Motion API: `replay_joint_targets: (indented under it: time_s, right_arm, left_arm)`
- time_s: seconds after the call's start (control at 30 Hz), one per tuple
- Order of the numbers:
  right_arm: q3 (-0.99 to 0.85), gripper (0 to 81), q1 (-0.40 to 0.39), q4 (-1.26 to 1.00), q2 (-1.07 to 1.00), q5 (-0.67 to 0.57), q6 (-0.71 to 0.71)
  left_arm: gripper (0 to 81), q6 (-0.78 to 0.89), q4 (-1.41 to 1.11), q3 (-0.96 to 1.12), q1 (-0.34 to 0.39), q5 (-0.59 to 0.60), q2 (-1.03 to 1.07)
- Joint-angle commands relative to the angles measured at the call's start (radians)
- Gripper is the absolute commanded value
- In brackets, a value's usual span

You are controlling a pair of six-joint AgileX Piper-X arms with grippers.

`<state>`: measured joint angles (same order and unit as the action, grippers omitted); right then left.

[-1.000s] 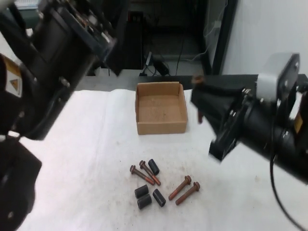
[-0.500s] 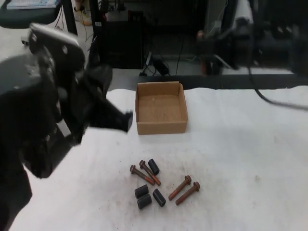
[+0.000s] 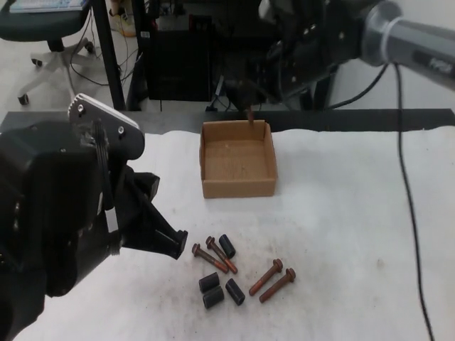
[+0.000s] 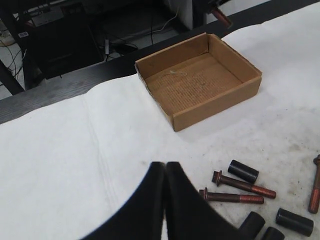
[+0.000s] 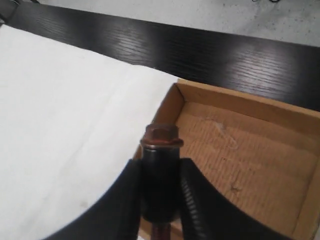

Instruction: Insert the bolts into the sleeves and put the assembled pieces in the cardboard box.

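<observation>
Nearest me is the loose pile, four bolts (image 3: 266, 276) and four sleeves (image 3: 212, 297) scattered on the white cloth (image 3: 355, 213). The left gripper (image 4: 164, 167) hangs just beside them with its fingers pressed together and nothing in them. My worry here: if it goes down like that, it just ploughs into the pile. The sleeves look like they'd roll, and the two bolts closest to it lie almost touching, so grabbing one probably drags the other along

Further back is the cardboard box (image 3: 238, 188), nothing in it yet

Farthest out, the right gripper (image 5: 161, 167) is clamped on an assembled piece (image 5: 161, 192). It holds the sleeve, with the bolt head (image 5: 161, 136) sitting on top and the shank poking out below. From the wrist cam it looks to be over the box's rim near a corner, not over the middle. That's the bit that bugs me. Let go there and I reckon it clips the wall and tips out onto the cloth or the dark bench edge (image 5: 150, 45) behind. Also, the bolt only seems to hang by its head, so any tilt on the way down could let it slide out of the sleeve. I'd want it well inside the walls first
</observation>
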<state>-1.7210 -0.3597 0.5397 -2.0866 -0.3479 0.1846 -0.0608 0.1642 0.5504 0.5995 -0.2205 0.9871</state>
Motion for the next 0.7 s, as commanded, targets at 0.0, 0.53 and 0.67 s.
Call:
replay_joint_targets:
  time_s: [0.0, 0.53, 0.67]
  right_arm:
    - [-0.017, 0.8, -0.003, 0.003, -0.002, 0.015, 0.0]
    - [-0.017, 34.3, -0.002, -0.027, -0.087, 0.021, -0.003]
    - [-0.017, 32.1, -0.002, -0.042, -0.088, 0.012, -0.003]
  left_arm:
    - [0.2, -0.007, 0.005, 0.004, -0.002, -0.003, -0.013]
    - [0.2, -0.007, 0.005, 0.004, -0.002, -0.003, -0.013]
    - [0.2, -0.007, 0.005, 0.004, -0.002, -0.003, -0.013]
